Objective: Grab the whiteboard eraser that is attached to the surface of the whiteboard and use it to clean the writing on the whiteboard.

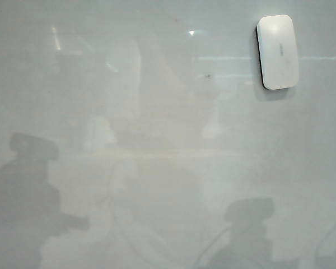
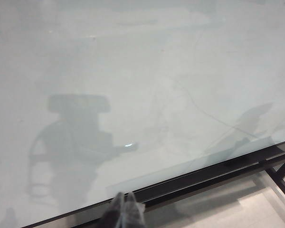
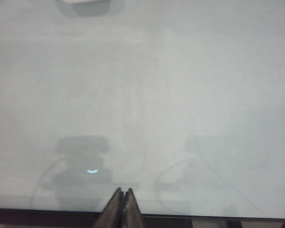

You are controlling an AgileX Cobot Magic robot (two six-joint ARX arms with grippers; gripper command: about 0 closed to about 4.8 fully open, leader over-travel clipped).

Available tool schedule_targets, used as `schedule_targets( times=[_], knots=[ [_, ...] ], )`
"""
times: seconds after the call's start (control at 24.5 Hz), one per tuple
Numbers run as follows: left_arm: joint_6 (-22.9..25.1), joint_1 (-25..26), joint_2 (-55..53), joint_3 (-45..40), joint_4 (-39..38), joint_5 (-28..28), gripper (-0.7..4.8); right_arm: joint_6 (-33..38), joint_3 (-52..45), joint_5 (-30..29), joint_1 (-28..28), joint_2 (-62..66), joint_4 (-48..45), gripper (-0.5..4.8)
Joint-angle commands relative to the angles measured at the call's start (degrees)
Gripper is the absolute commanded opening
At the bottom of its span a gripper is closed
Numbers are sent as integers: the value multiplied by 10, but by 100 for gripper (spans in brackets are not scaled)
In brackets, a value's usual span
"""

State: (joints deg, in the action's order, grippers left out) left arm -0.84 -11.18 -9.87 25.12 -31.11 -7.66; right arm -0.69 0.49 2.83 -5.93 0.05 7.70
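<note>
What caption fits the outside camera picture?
White whiteboard eraser stuck on the clean whiteboard, no writing visible.

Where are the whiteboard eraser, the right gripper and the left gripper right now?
whiteboard eraser (image 1: pixel 278 51), exterior view, middle of its white top face.
right gripper (image 3: pixel 122 195), right wrist view, between its shut fingertips, at the whiteboard's near edge.
left gripper (image 2: pixel 124 198), left wrist view, between its shut fingertips.

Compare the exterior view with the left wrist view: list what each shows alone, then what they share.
Only the exterior view: the whole whiteboard eraser lying on the board near its upper right, and no gripper.

Only the left wrist view: the left gripper, shut and empty, at the board's dark near edge, with frame and floor beyond.

Both: the glossy whiteboard with grey reflections and no clear red writing. The right gripper, also shut, appears in neither.
</note>
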Motion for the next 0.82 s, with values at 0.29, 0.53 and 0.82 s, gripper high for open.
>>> schedule_targets(
  times=[0.29, 0.53, 0.82],
  knots=[
    [4, -1, 0, 1, 3, 0, -5, 8, -4, 0, 34, 0, 27, 4],
    [4, -1, 0, 1, 3, 0, -5, 8, -4, 0, 34, 0, 27, 4],
    [4, -1, 0, 1, 3, 0, -5, 8, -4, 0, 34, 0, 27, 4]
  ],
)
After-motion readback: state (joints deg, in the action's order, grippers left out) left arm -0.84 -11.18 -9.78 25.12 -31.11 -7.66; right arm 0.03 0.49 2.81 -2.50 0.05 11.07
